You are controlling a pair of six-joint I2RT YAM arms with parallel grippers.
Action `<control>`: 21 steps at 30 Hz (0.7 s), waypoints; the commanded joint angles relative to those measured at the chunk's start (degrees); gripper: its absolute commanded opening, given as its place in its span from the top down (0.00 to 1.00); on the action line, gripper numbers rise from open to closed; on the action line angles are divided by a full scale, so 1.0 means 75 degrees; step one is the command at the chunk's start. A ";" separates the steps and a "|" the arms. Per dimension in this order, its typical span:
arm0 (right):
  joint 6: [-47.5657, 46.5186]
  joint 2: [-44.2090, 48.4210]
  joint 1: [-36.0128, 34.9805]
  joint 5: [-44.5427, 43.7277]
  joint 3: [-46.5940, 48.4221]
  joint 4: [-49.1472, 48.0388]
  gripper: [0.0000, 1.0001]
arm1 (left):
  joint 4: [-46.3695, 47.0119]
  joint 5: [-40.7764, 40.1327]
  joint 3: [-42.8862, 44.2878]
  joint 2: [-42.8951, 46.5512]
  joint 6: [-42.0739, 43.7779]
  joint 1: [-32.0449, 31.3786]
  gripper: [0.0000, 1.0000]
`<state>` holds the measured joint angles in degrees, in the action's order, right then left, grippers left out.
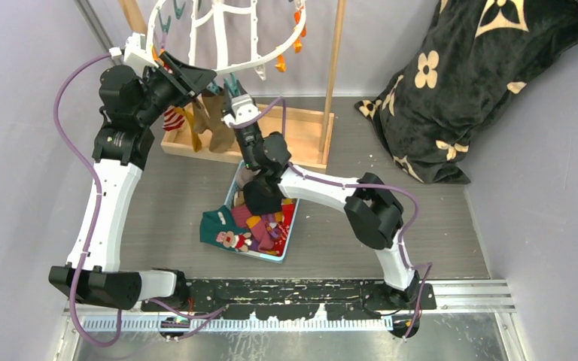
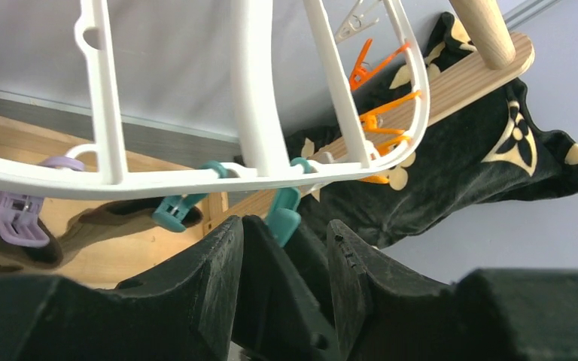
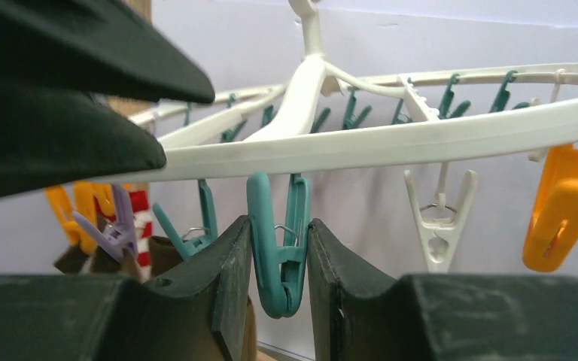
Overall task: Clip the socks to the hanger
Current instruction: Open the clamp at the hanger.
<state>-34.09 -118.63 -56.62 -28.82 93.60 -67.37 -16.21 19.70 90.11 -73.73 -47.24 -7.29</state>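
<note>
Right gripper (image 3: 278, 226) pinches a teal clip (image 3: 277, 278) hanging from the hanger (image 3: 391, 143); left gripper (image 2: 284, 226) sits just below the hanger, half-open, contents unclear.

arms (image 1: 109, 203) (image 1: 323, 188): 2 | hanger (image 3: 391, 139): 1 | wooden stand (image 1: 301, 124): 1 | blanket (image 1: 451, 98): 1 | tray (image 1: 271, 257): 1

The right gripper (image 3: 278, 229) has its two black fingers (image 3: 222, 286) pressed on both sides of a teal clip (image 3: 277, 282). This clip hangs from the white rim of the hanger (image 3: 421, 139). To its right hang a white clip (image 3: 440, 226) and an orange clip (image 3: 561, 210). To its left are a purple clip (image 3: 117, 233) and a red-white striped sock (image 3: 143, 222).
</note>
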 commanded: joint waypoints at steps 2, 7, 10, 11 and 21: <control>0.1895 0.1341 -0.0074 0.0566 -0.0502 0.0536 0.99 | 0.0152 0.0441 0.0100 0.0317 0.0223 0.0053 0.54; 0.2911 0.1897 0.0003 0.0966 -0.0833 0.1182 0.99 | 0.0439 0.0500 0.0058 0.0273 -0.0017 0.0055 0.53; 0.3697 0.2145 0.0156 0.1369 -0.0867 0.1624 0.99 | 0.0711 0.0730 0.0082 0.0231 -0.0262 0.0055 0.52; 0.3947 0.2214 0.0214 0.1522 -0.0848 0.1785 0.99 | 0.0824 0.0817 0.0061 0.0210 -0.0333 0.0050 0.52; 0.4796 0.2397 0.0370 0.2095 -0.0577 0.2513 0.99 | 0.1719 0.1903 -0.0180 0.0017 -0.1201 0.0033 0.51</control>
<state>-2.00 -104.01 -53.47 -16.58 87.09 -48.93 -9.41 30.09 88.33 -73.63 -53.58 -7.11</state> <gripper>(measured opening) 0.357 0.483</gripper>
